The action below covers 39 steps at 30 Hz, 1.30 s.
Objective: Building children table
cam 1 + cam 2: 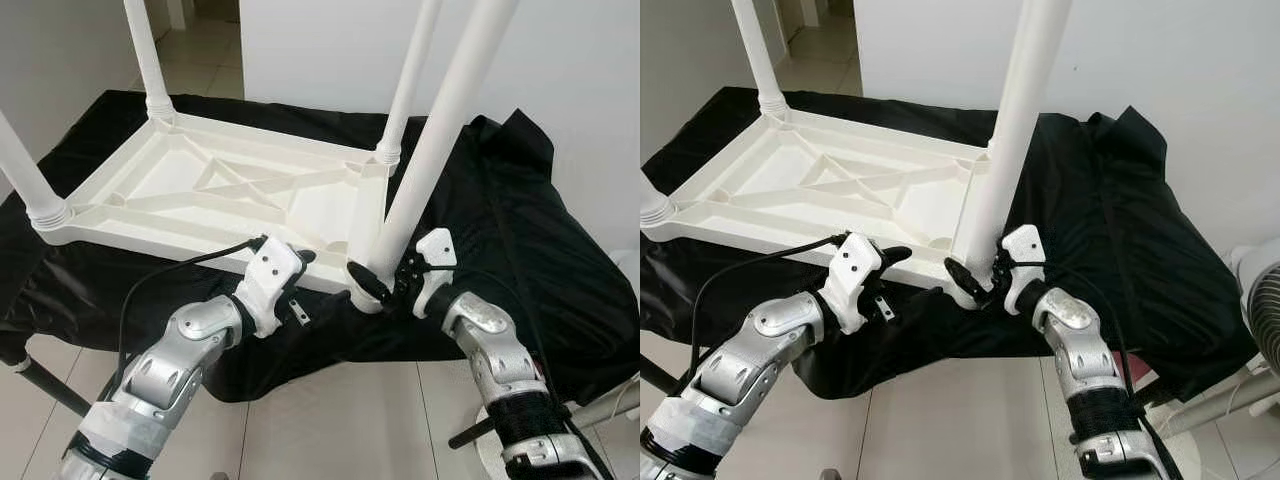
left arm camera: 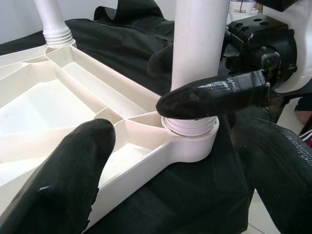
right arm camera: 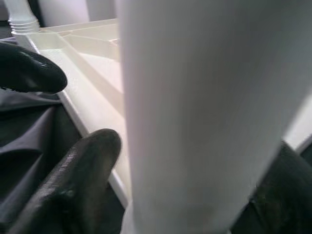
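A white plastic children's table (image 1: 180, 232) lies upside down on a black cloth (image 1: 520, 230). Its legs stand up at the corners. My right gripper (image 1: 390, 280) is open around the base of the near-right leg (image 1: 440, 130), just above its threaded socket (image 2: 190, 127). In the right wrist view that leg (image 3: 204, 112) stands between the two black fingers (image 3: 73, 185). My left gripper (image 1: 298, 272) is open at the table's near rim, a short way left of that corner. Its wide-apart fingers (image 2: 63, 185) straddle the rim.
Three other legs stand at the far-left (image 1: 147, 55), far-right (image 1: 412, 75) and near-left (image 1: 20, 170) corners. A white wall rises close behind. A fan (image 1: 1265, 300) stands at the right, and tiled floor (image 1: 330, 420) lies below the cloth's front edge.
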Available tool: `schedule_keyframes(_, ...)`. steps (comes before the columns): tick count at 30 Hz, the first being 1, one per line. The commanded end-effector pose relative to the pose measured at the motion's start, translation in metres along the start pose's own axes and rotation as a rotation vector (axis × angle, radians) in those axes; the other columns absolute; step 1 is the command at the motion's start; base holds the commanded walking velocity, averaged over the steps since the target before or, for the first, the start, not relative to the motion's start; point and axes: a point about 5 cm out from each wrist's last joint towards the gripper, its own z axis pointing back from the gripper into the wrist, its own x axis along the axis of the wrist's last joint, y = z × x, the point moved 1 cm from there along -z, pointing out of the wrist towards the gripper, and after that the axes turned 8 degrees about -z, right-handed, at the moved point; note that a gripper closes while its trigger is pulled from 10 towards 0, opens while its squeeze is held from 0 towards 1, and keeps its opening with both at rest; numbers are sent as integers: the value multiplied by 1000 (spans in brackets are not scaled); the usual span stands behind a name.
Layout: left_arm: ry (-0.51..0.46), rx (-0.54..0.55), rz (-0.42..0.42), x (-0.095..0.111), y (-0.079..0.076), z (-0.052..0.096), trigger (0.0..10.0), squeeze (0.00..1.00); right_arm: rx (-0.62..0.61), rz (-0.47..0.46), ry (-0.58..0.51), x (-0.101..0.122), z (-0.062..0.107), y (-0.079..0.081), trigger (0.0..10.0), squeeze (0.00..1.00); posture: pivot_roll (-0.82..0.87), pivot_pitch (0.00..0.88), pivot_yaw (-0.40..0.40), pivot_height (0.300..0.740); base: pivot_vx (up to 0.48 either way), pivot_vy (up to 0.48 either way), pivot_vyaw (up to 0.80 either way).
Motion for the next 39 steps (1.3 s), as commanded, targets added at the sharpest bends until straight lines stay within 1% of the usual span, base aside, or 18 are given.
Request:
schedule_keyframes(1, -8, -92, -8, 1, -8, -1, 10000, 0, 21, 9, 29, -4, -1, -6, 1804, 0, 20, 30, -55, 740, 0, 0, 0)
schedule_keyframes(2, -5, -95, -12, 1, -9, -1, 10000, 0, 18, 5, 42, -6, -3, -11, 0, 0, 20, 30, -55, 740, 0, 0, 0)
schedule_keyframes(4, 0, -97, -17, 0, -10, -2, 10000, 0, 18, 0, 57, -9, -4, -16, 0, 0, 23, 28, -57, 740, 0, 0, 0)
schedule_keyframes(13, -3, -91, -16, 1, -10, -2, 10000, 0, 29, -20, 58, -13, -4, -20, 0, 0, 29, 24, -62, 740, 0, 0, 0)
schedule_keyframes(14, -3, -90, -17, 1, -10, -2, 10000, 0, 20, -27, 52, -13, -5, -20, 10000, 0, 29, 27, -63, 740, 0, 0, 0)
schedule_keyframes(15, -3, -90, -17, 1, -10, -2, 10000, 0, 20, -27, 52, -13, -5, -20, 10000, 0, 29, 27, -63, 740, 0, 0, 0)
schedule_keyframes(18, -3, -88, -14, 1, -12, -1, 10000, 0, -45, -104, -22, -8, -4, -18, 10000, 0, 25, 30, -69, 740, 0, 0, 0)
schedule_keyframes(19, -3, -88, -14, 1, -12, -1, 10000, 0, -45, -104, -22, -8, -4, -18, 10000, 0, 25, 30, -69, 740, 0, 0, 0)
schedule_keyframes(21, -1, -88, -13, 0, -12, -1, 10000, 0, -125, -136, -54, -7, -5, -18, 10000, 0, 23, 33, -71, 740, 0, 0, 0)
schedule_keyframes(24, -1, -88, -11, 0, -12, -1, 10000, 0, -156, -146, -63, -7, -5, -19, 10000, 0, 23, 33, -71, 740, 0, 0, 0)
schedule_keyframes(26, -1, -85, -9, 0, -11, -1, 10000, 0, -281, -182, -103, -7, -5, -17, 10000, 0, 16, 36, -70, 740, 0, 0, 0)
schedule_keyframes(28, -3, -85, -8, 0, -12, -1, 10000, 0, -452, -259, -140, -9, -1, -14, 10000, 0, 13, 37, -70, 740, 0, 0, 0)
schedule_keyframes(30, -5, -89, -8, 0, -12, -2, 10000, 0, -558, -271, -157, -11, 2, -7, 10000, 0, 6, 39, -68, 740, 0, 0, 0)
schedule_keyframes(34, -6, -92, -5, 0, -13, -4, 10000, 0, -620, -256, -176, -10, 4, 3, 10000, 0, 3, 39, -67, 740, 0, 0, 0)
schedule_keyframes(36, -8, -98, -4, 0, -13, -4, 10000, 0, -696, -278, -189, -13, 4, 20, 10000, 0, -8, 44, -62, 740, 0, 0, 0)
schedule_keyframes(37, -8, -98, -4, 0, -13, -4, 10000, 0, -696, -278, -189, -13, 4, 20, 10000, 0, -8, 44, -62, 740, 0, 0, 0)
schedule_keyframes(38, -8, -100, -3, 0, -13, -4, 10000, 0, -709, -300, -192, -13, 2, 29, 10000, 0, -8, 44, -62, 740, 0, 0, 0)
schedule_keyframes(39, -8, -100, -3, 0, -13, -4, 10000, 0, -709, -300, -192, -13, 2, 29, 10000, 0, -8, 44, -62, 740, 0, 0, 0)
